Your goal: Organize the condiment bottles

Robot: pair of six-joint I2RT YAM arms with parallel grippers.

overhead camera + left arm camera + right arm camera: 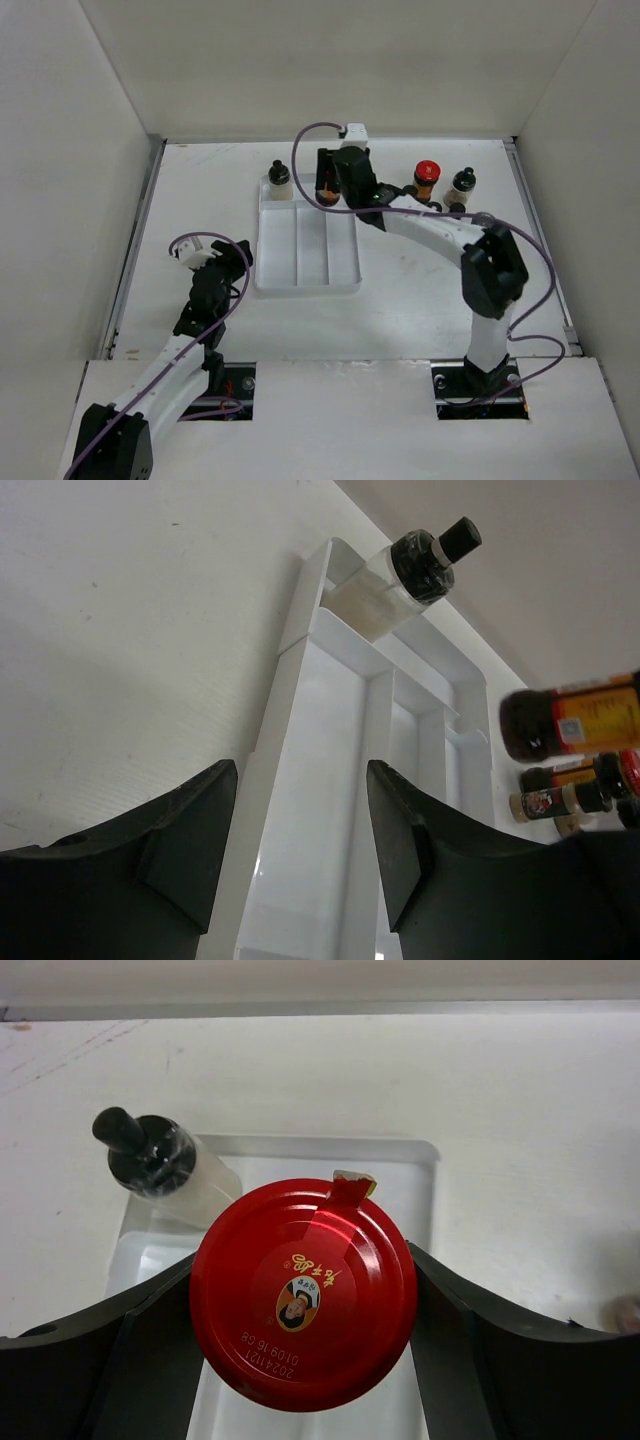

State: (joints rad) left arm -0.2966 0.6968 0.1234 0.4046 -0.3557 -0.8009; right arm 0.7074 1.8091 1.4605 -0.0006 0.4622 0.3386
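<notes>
Red-cap bottle (pixel 303 1293): body hidden under own lid in R wrist view
Look: dark, orange label
Where: over tray (pixel 305 288) far end
R gripper (pixel 337 182): pinching it
L gripper (pixel 300 810): spread, empty

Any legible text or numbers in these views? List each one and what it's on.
"20241121": stamped on the cap of the red-capped bottle, near its edge.
"0109 16 08": same cap, next line.
Gold characters around the portrait logo on that cap: too small to read.
Orange label in the left wrist view: blurred.
Top view: nothing legible.
</notes>
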